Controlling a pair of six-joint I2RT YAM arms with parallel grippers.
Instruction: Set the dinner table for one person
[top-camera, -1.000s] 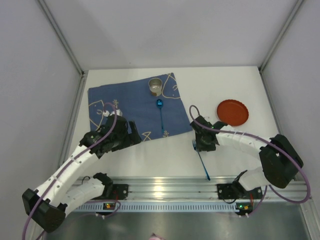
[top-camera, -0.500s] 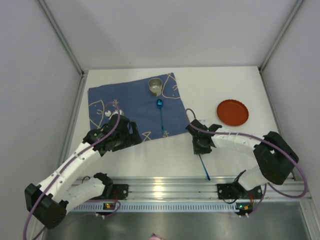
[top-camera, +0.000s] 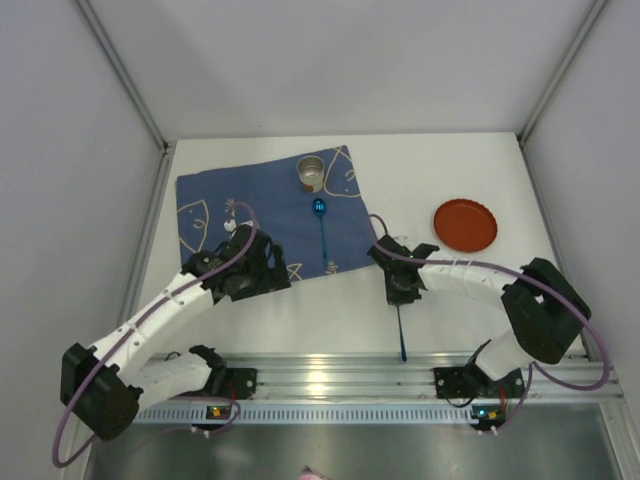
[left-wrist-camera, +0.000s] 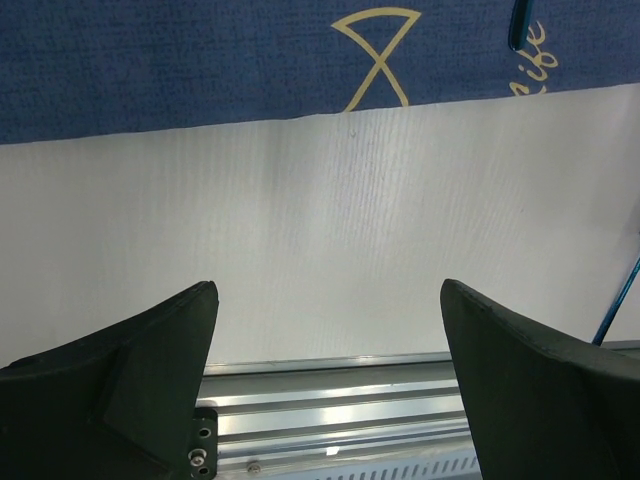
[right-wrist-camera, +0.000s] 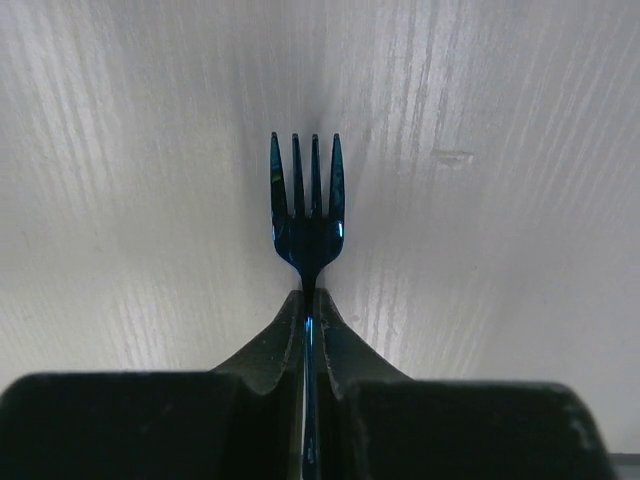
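Right wrist view has the right pincer (right-wrist-camera: 308, 297) clenched on the neck of a blue fork (right-wrist-camera: 307, 215), its jaws pressed to the thin stem. The four tines jut straight ahead of the pincer, low over the white bench (right-wrist-camera: 500, 150), and from above the handle trails back behind it toward the metal rail (top-camera: 330, 375) at the near edge. Off to that pincer's right and a little beyond lies a red plate (top-camera: 465, 225) on bare bench. Left of the pincer is a blue cloth (top-camera: 250, 200) with a blue spoon (top-camera: 322, 235) on it, and past the spoon's bowl stands a metal cup (top-camera: 312, 172); what it holds I cannot make out. The left pincer (left-wrist-camera: 328, 292) is released, jaws spread wide over bare bench, the cloth's near hem just ahead of it
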